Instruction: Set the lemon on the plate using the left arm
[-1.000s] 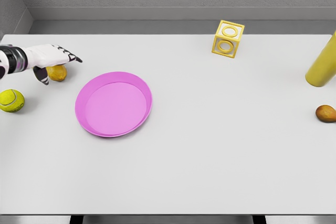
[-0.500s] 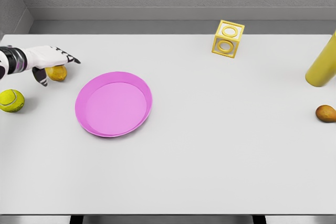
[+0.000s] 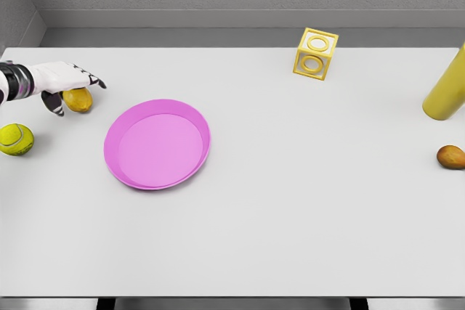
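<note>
The left hand [image 3: 64, 83] sat right over the lemon [image 3: 78, 99] near the desk's [image 3: 290, 208] far-left corner, its arm coming in low from the left edge. The fingers [image 3: 93, 79] reached out above the fruit and the thumb hung down on its left side, so the hand was spread and holding nothing: a cage around the lemon, not a grip on it. Whether any fingertip actually touched the peel could not be told from this angle.

The lemon lay on the desk surface, just left of the pink plate [image 3: 190, 117] and a little farther back, apart from the rim. That short gap is, by my reading, why the approach came from above and from the left: the hand could close on the fruit, lift, and carry it a small way right to set it down in the dish.

A yellow-green ball [image 3: 15, 139] rested near the left edge, on the near side of the hand, close enough that a sloppy wrist could nudge it. I would judge the grasp the step in hand, with lift and placement not yet done.

Well apart from the action, a yellow cube [image 3: 315, 54] stood toward the far edge, a yellow cylinder [image 3: 446, 88] leaned in at the right edge, and an orange-brown fruit [image 3: 450, 156] sat beside it. No right arm showed.
</note>
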### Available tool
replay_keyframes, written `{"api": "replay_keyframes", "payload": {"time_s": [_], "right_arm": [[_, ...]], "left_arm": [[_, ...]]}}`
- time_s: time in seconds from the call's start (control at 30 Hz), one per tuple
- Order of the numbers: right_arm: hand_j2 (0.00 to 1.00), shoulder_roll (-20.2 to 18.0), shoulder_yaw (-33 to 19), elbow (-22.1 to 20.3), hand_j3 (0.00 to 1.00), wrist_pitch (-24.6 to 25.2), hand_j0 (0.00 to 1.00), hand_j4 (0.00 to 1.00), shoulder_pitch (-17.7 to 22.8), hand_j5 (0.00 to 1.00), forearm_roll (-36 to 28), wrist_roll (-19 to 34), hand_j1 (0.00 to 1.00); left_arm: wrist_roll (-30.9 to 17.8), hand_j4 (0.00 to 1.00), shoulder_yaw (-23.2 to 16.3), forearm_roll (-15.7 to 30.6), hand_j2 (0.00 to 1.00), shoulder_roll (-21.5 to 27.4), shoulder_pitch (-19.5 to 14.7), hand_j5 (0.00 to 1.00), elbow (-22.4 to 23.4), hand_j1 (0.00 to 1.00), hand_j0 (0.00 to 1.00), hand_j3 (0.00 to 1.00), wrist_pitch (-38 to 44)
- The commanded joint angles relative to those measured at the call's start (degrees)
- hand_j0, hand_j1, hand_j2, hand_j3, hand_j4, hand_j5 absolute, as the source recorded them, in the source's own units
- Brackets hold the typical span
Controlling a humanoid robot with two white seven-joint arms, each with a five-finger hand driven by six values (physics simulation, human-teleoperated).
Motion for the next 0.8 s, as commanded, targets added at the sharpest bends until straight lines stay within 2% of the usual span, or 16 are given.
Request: {"api": "replay_keyframes", "payload": {"time_s": [0.0, 0.63, 0.77], "right_arm": [[1.0, 0.0, 0.0, 0.0, 1.0, 0.0, 1.0, 1.0, 0.1, 1.0, 0.0, 0.0, 1.0], [1.0, 0.0, 0.0, 0.0, 1.0, 0.0, 1.0, 1.0, 0.0, 1.0, 0.0, 0.0, 1.0], [1.0, 0.0, 0.0, 0.0, 1.0, 0.0, 1.0, 1.0, 0.0, 1.0, 0.0, 0.0, 1.0]], "left_arm": [[0.0, 0.81, 0.1, 0.1, 0.81, 0.1, 0.0, 0.81, -0.1, 0.81, 0.81, 0.81, 0.0], [0.0, 0.79, -0.1, 0.1, 0.79, 0.0, 0.5, 0.79, 0.0, 0.79, 0.79, 0.79, 0.0], [0.0, 0.73, -0.2, 0.1, 0.73, 0.0, 0.6, 0.73, 0.0, 0.73, 0.73, 0.73, 0.0]]}}
